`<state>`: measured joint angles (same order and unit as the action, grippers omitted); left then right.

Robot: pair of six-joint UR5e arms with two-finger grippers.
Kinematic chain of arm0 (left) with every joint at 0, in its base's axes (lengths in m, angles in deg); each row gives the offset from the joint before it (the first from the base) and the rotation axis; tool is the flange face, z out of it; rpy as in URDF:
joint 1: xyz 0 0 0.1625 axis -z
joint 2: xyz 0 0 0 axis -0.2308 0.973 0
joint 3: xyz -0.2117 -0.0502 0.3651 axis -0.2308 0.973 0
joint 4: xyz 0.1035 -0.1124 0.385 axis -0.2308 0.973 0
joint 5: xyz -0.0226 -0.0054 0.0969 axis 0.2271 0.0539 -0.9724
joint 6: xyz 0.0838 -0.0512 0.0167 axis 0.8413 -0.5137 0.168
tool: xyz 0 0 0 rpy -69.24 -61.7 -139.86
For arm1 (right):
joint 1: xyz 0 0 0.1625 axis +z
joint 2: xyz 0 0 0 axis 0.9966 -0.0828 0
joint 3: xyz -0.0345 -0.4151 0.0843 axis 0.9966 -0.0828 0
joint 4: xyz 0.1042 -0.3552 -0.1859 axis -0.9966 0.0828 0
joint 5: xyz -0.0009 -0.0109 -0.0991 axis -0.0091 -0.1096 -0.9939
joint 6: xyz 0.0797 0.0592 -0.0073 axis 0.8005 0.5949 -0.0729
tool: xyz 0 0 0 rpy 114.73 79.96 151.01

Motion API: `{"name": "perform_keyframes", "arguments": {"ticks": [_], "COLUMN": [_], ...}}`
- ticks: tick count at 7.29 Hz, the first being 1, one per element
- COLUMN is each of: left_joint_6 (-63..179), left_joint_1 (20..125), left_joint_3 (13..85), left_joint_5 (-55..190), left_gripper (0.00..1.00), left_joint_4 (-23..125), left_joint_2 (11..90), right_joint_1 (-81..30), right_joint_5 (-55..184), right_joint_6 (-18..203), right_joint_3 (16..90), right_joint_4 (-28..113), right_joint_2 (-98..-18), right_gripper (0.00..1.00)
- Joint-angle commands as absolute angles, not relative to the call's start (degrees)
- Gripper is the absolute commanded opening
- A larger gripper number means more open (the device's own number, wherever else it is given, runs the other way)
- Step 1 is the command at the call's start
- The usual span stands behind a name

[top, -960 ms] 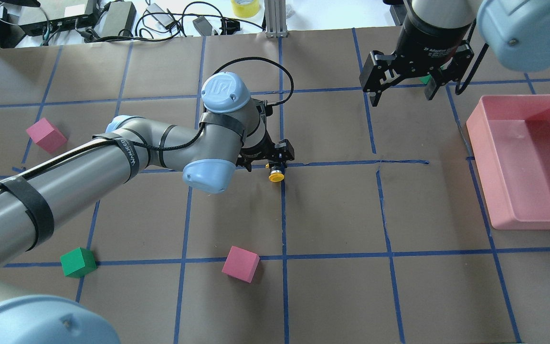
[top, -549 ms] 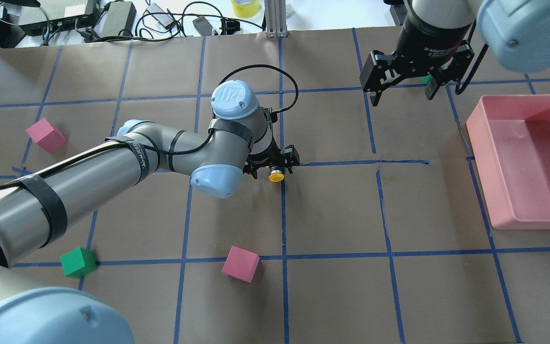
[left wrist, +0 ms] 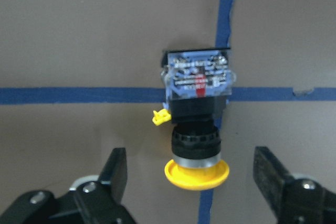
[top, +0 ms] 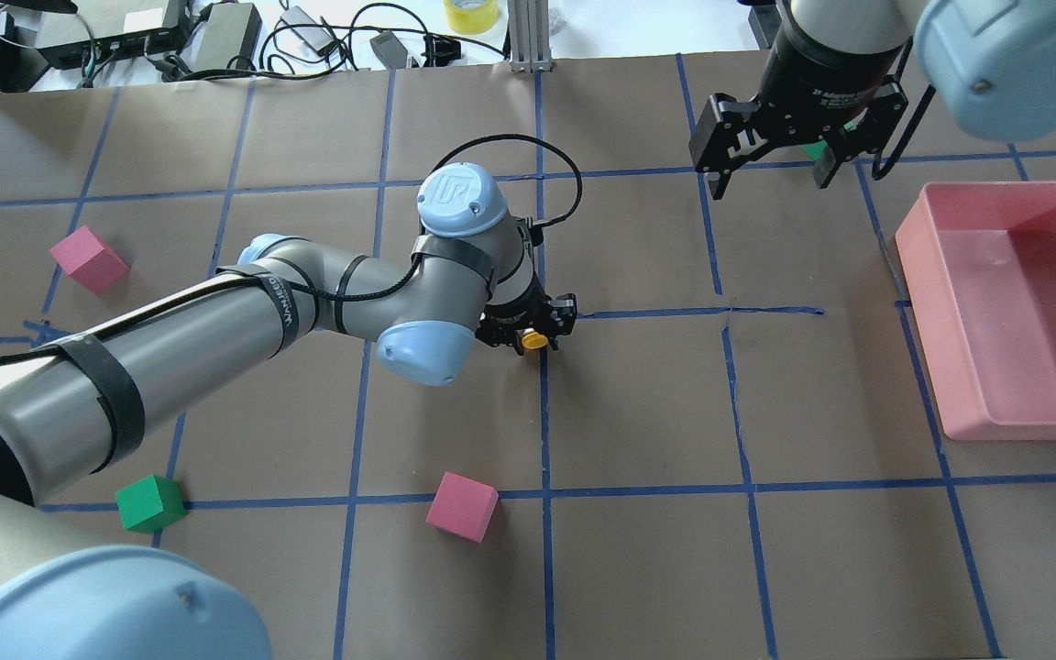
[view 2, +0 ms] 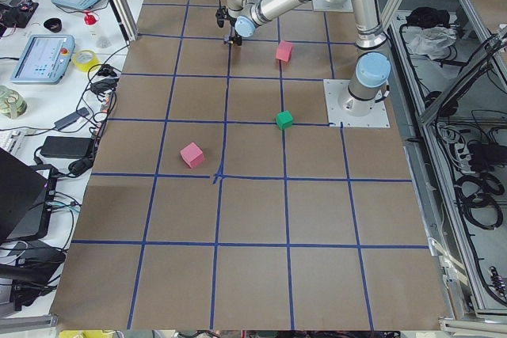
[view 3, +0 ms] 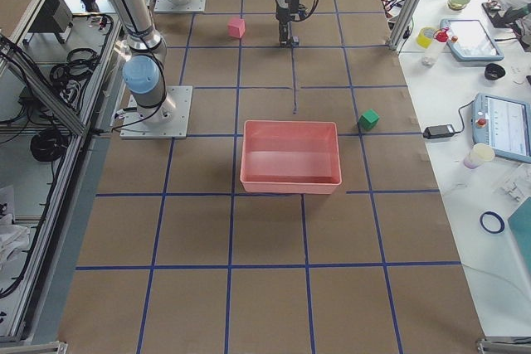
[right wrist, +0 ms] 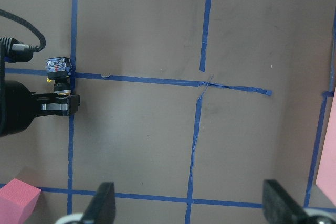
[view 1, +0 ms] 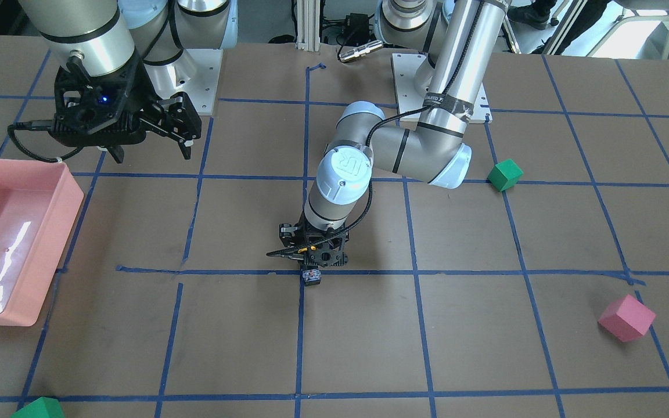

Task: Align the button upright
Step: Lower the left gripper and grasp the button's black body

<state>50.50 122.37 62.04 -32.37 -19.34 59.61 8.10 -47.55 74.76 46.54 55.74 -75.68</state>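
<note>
The button (left wrist: 197, 109) lies on its side on a crossing of blue tape lines. Its yellow cap (left wrist: 197, 174) points toward my left gripper and its silvery base block (left wrist: 198, 77) points away. My left gripper (left wrist: 194, 182) is open and low over the table. Its fingers (left wrist: 113, 182) stand on either side of the cap without touching it. In the overhead view the cap (top: 534, 340) shows between the left gripper's (top: 528, 328) fingers. My right gripper (top: 771, 170) is open and empty, hanging above the table at the far right.
A pink bin (top: 1023, 426) stands at the right edge. Pink cubes (top: 88, 259) (top: 462, 506) and a green cube (top: 150, 503) lie on the left and near side. Another green cube (top: 819, 151) sits behind the right gripper.
My left arm has moved right and toward the button, so its open fingers now flank the yellow cap. The button and the right arm have hardly moved.
</note>
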Motion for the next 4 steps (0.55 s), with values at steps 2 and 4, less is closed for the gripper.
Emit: {"name": "perform_keyframes", "arguments": {"ticks": [2, 4], "left_joint_6": [47.2, 42.3], "left_joint_1": [122.4, 121.7], "left_joint_3": [61.7, 58.9], "left_joint_5": [-31.1, -30.0], "left_gripper": [0.00, 0.00], "left_joint_4": [-16.0, -6.9], "left_joint_2": [59.1, 57.0], "right_joint_1": [8.1, 8.1], "right_joint_5": [-47.5, -47.6], "right_joint_6": [74.8, 74.8], "right_joint_3": [46.8, 46.8], "right_joint_4": [56.0, 56.0], "right_joint_2": [-75.7, -75.7], "right_gripper": [1.00, 1.00]}}
